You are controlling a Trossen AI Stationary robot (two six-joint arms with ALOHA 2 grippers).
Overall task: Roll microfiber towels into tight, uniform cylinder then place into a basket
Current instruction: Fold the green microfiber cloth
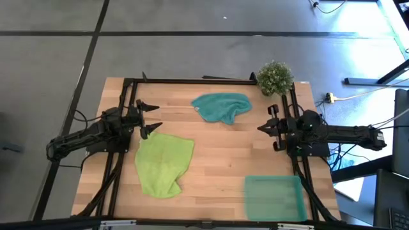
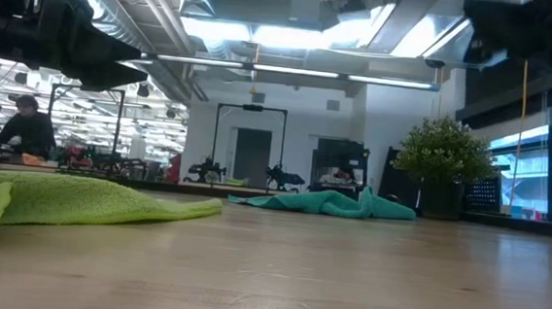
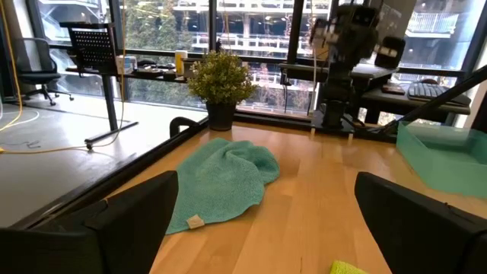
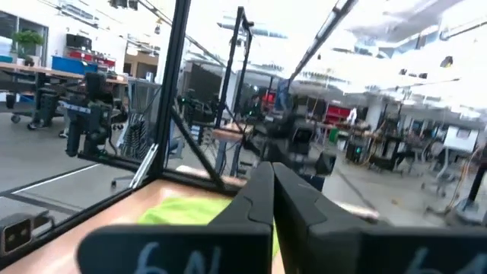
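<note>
1. Filling the middle of the high view, the wooden table (image 1: 217,153) carries everything.
2. Lime green towel (image 1: 163,164) lies spread flat at lower left of the table.
3. Teal towel (image 1: 221,107) sits crumpled at upper centre.
4. Basket (image 1: 275,198) rests at the lower right corner, holding nothing.
5. Left gripper (image 1: 151,119) hovers at the left edge, just above the lime towel, jaws wide apart.
6. Right gripper (image 1: 263,128) hovers at the right edge, jaws pressed together, gripping nothing.
7. Small plant (image 1: 275,78) stands at the upper right corner.
</note>
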